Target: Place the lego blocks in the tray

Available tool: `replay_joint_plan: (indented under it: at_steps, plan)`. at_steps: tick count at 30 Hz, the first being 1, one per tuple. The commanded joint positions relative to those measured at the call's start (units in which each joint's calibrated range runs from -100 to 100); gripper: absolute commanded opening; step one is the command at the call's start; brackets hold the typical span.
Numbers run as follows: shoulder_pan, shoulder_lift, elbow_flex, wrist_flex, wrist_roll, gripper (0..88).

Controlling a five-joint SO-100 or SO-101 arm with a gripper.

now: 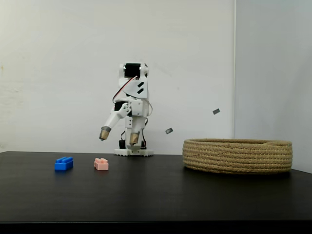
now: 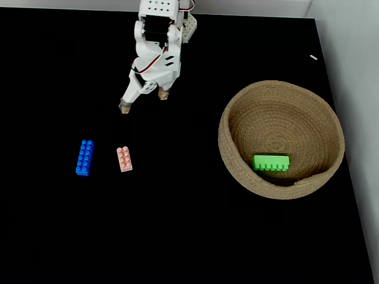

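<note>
My base stands at the table's far edge. My gripper hangs in front of it, above the tabletop and behind the two loose blocks, its fingers spread.

In the fixed view from above, the left block lies on the table's left half. The middle block lies just to its right, at a slight angle to it and not touching.

The tray sits on the right half, near the right edge and well apart from both. The third block lies inside it, toward its front wall.

From the side, the left block and middle block lie left of the tray, and my gripper is behind them.
</note>
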Motion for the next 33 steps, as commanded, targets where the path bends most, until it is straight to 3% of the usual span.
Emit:
replay_joint_plan:
  at_steps: [1,13,26,33]
  plan:
    - [6.3,2.9,-10.9,-0.7,0.4,36.1]
    - [9.2,19.6,-31.2,-2.7,-3.4,37.1]
    - [17.0,30.6,-35.2,-18.6,0.5,36.5]
    - [15.9,32.9,-34.5,-19.4,0.4,32.3]
